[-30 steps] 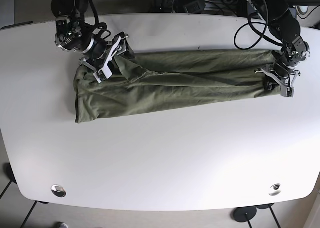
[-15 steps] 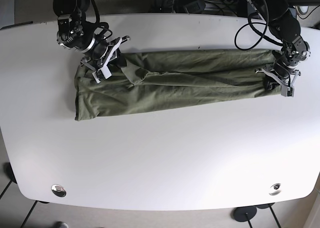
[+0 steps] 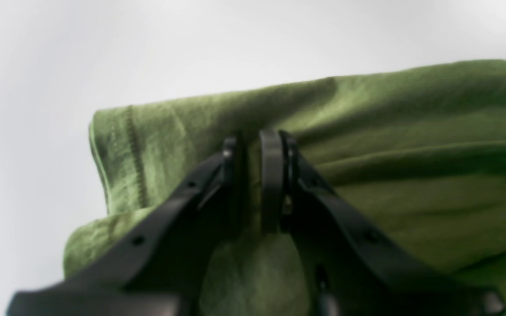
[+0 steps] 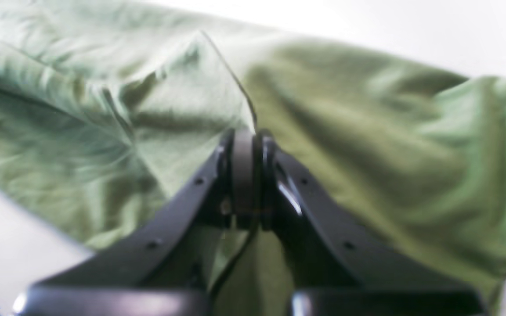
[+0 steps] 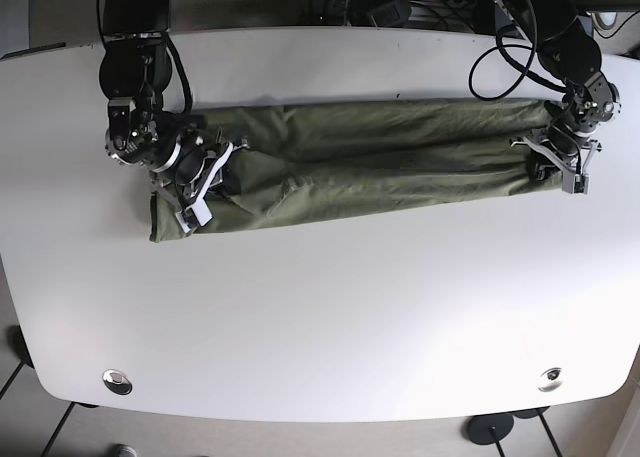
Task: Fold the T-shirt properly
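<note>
The olive-green T-shirt (image 5: 380,162) lies on the white table (image 5: 320,307) as a long band running left to right, folded lengthwise. At the band's left end my right gripper (image 5: 192,199) sits low on the cloth near its front edge. In the right wrist view that gripper (image 4: 246,137) is shut, with a thin ridge of shirt fabric (image 4: 367,131) pinched at its tips. My left gripper (image 5: 563,169) is at the band's right end. The left wrist view shows it (image 3: 253,147) closed on the cloth just inside the stitched hem (image 3: 133,149).
Two round metal fittings (image 5: 117,381) (image 5: 549,378) sit near the table's front edge. Cables and black equipment (image 5: 400,2) crowd the area behind the table's far edge. The arm bodies rise from the back left (image 5: 135,47) and back right (image 5: 565,37).
My right gripper has moved from the shirt's far edge toward the front, carrying the cloth over with it. The left arm has stayed put.
</note>
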`<action>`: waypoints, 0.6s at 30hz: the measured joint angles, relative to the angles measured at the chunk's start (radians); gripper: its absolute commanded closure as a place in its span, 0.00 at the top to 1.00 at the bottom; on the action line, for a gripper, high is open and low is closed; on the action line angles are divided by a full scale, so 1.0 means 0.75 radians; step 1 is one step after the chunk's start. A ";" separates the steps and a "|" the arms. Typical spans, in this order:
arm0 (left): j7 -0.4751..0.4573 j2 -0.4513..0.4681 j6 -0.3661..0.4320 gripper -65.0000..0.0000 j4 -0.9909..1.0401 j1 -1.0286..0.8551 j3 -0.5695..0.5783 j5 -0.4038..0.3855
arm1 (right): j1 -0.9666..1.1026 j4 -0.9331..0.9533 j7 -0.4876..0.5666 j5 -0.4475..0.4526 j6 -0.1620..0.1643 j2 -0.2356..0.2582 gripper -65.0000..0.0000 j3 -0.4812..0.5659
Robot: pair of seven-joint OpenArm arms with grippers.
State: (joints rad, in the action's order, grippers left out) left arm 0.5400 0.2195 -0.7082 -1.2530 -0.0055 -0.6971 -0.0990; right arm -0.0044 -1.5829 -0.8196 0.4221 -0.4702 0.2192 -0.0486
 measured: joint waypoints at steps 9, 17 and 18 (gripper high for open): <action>-0.005 0.001 0.000 0.07 0.003 -0.001 0.003 0.001 | -0.126 0.102 -0.014 0.001 0.001 0.136 0.70 0.005; -0.004 0.001 0.000 0.07 0.003 0.000 0.006 0.001 | 0.093 -0.480 -0.148 0.015 -0.001 0.167 0.63 -0.004; -0.005 0.001 0.000 0.07 0.003 0.000 0.006 0.001 | 0.118 -0.496 -0.156 0.015 -0.001 0.133 0.60 -0.004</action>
State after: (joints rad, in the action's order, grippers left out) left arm 0.5365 0.2199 -0.7082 -1.2507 -0.0055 -0.6930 -0.0986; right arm 0.0841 -1.9549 -0.9367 0.4332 -0.4709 0.3191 -0.0517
